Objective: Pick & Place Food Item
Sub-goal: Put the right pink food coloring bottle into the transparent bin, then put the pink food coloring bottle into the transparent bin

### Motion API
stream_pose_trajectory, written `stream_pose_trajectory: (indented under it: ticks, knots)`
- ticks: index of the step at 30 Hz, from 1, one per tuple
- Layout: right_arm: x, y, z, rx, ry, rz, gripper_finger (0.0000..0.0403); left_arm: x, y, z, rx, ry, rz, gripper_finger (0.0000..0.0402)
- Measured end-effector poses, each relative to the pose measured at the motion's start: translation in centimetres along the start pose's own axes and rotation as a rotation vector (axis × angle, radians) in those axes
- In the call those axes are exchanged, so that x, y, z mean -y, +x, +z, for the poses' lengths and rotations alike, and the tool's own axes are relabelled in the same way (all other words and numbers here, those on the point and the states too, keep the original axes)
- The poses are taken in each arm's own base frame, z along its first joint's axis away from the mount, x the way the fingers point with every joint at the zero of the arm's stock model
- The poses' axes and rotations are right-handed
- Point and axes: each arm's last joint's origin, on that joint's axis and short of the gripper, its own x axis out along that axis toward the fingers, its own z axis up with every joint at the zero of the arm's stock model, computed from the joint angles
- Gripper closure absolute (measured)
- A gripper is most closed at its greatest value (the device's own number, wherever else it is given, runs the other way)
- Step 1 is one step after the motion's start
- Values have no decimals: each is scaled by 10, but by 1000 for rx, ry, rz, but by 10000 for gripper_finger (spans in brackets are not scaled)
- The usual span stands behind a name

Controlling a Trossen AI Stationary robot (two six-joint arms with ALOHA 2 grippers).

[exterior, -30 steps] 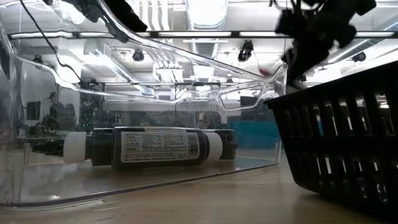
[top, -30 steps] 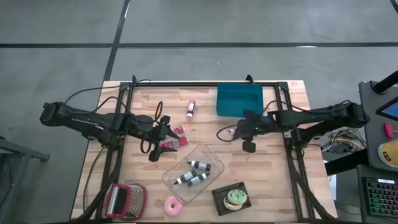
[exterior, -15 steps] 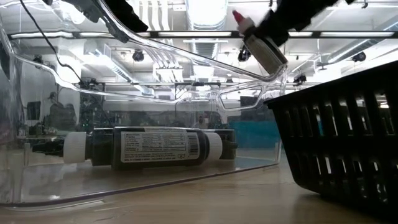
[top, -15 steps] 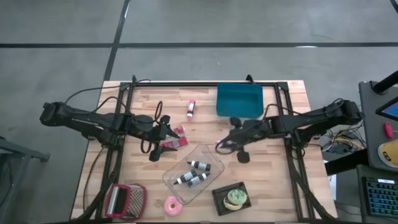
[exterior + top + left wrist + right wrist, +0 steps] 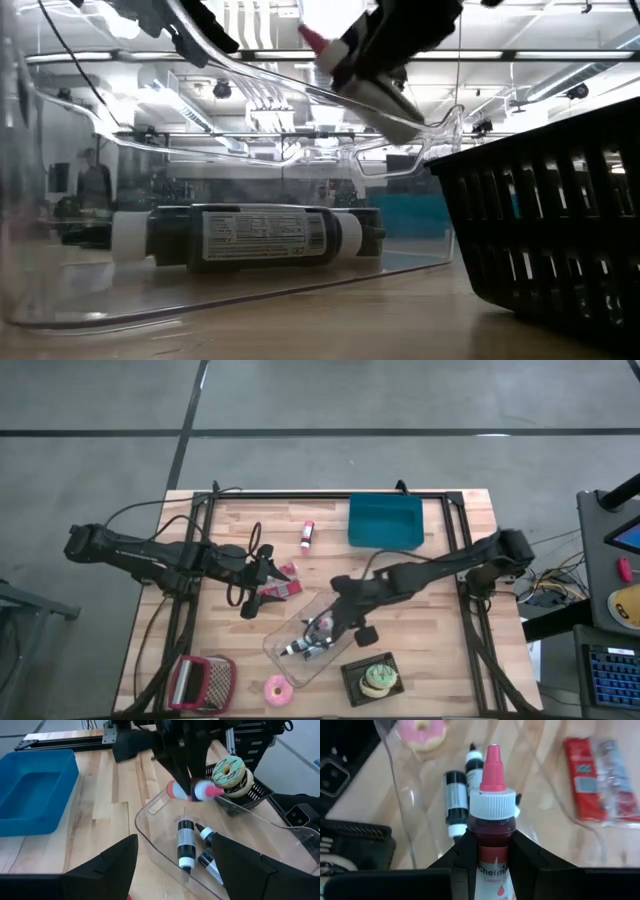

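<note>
My right fingers [image 5: 492, 865], now reaching over the clear tray [image 5: 285, 660], are clamping a pink-capped bottle [image 5: 491, 815], label half hidden; left fingers [image 5: 262, 575] are idling open at nine o'clock.

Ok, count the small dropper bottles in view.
5. Three dark bottles lie in the clear tray. One pink-capped bottle is held in the right gripper above it. One loose bottle lies beside the blue bin. None seem hidden.

the right gripper [image 5: 325, 628] has carried its pink-capped bottle [image 5: 491, 815] over the clear tray [image 5: 285, 660].
</note>
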Motion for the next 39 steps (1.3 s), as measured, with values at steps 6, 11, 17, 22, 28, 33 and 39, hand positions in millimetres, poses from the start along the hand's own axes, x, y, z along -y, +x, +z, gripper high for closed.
stream_pose_trajectory:
  ticks: [6,11,17,22,28,33,39]
  knots:
    - [2,23,7,-59,-27,39,330,0,0,0,-2,7,1,142]
    - [3,30,6,-91,-51,48,330,0,0,0,-1,13,2,142]
    - [3,30,4,-105,-67,51,310,0,0,0,2,15,4,142]
    - [3,30,4,-105,-57,49,259,0,0,0,2,15,5,142]
    - [3,31,4,-100,-51,48,197,0,0,0,2,15,5,142]
    - [3,31,7,-73,-45,34,163,0,0,0,2,15,8,142]
    - [2,27,16,9,-63,26,150,-1,0,0,3,15,39,142]
